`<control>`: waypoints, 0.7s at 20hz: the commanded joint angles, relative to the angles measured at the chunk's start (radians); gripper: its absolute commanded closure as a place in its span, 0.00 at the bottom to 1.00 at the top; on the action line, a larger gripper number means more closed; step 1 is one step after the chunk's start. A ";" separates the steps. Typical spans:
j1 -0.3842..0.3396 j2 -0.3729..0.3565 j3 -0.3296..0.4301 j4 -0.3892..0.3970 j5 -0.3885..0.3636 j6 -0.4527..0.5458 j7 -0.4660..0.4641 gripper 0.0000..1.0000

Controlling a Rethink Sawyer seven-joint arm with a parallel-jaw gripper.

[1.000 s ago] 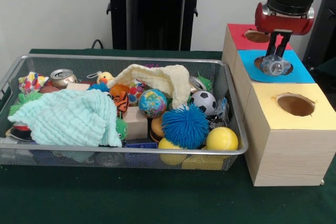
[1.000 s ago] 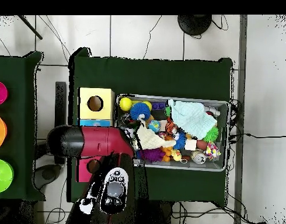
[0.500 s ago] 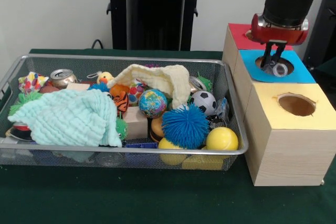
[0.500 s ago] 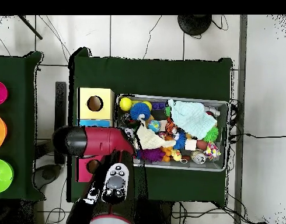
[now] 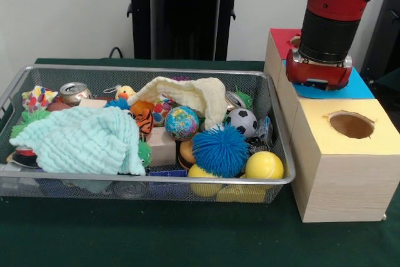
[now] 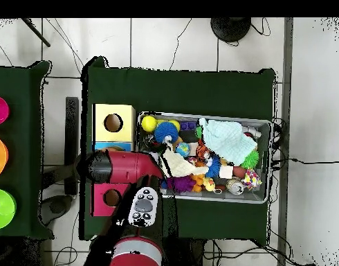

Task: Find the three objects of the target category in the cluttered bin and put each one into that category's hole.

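The wire mesh bin [image 5: 144, 69] is full of toys and cloths; it also shows in the overhead view [image 6: 263, 126]. My gripper [image 5: 319, 72] sits low on the blue card surround [image 5: 361, 85], covering the blue hole. Its tips are hidden, and no plastic item shows in it. In the overhead view the red arm [image 6: 124, 167] covers the blue box, leaving only a sliver [image 6: 114, 145]. One see-through bluish item [image 5: 265, 128] lies against the bin's right wall beside the soccer ball [image 5: 242, 120]. Other such items are hidden.
The red-surround hole [image 5: 284, 37] is behind the blue one, and the yellow-surround hole [image 5: 352, 124] is in front. In the bin lie a mint cloth [image 5: 81, 139], a cream cloth [image 5: 187, 92], a blue spiky ball [image 5: 220, 149], a yellow ball [image 5: 264, 166] and a can [image 5: 75, 90].
One second ago the gripper held a clear plastic item above the blue hole. It has since sunk onto the hole, and the item is out of sight. The arm's elbow has swung into view.
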 commanded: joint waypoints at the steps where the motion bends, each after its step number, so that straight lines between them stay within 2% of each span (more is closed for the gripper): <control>1: -0.030 0.105 0.033 -0.029 0.024 -0.071 0.196 1.00; 9: -0.030 0.054 0.011 -0.015 0.018 -0.033 0.191 1.00; 10: -0.036 0.047 0.017 -0.002 0.024 -0.044 0.198 0.00; 14: -0.028 0.031 -0.001 -0.006 0.023 -0.004 0.196 0.00</control>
